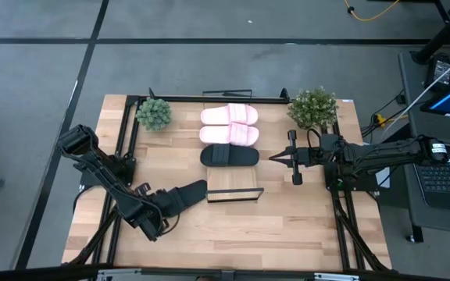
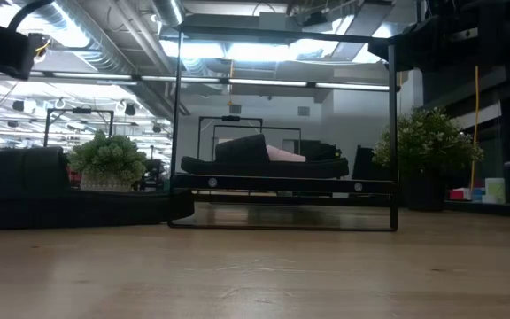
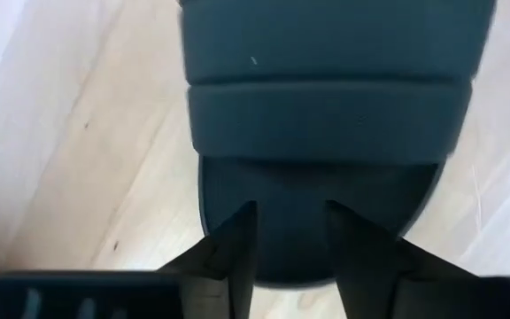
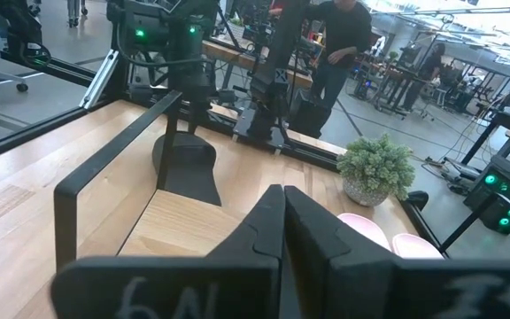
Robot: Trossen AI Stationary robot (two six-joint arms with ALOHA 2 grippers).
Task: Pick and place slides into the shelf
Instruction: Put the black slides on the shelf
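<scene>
left end effector (image 1: 184, 195) open above black slide (image 1: 191, 190)
beside the shelf (image 1: 235, 186); right end effector (image 1: 281, 158) together, near shelf.

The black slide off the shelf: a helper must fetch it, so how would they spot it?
Find the shelf mid-table. Off its left front corner lies the black slide, its toe end under the open left gripper. Unlike the other three, it lies on the tabletop.

I see three slides (image 1: 230, 134) on the shelf (image 1: 234, 186), a fourth (image 1: 187, 194) just left of its front, plants (image 1: 154, 113) flanking.
</scene>
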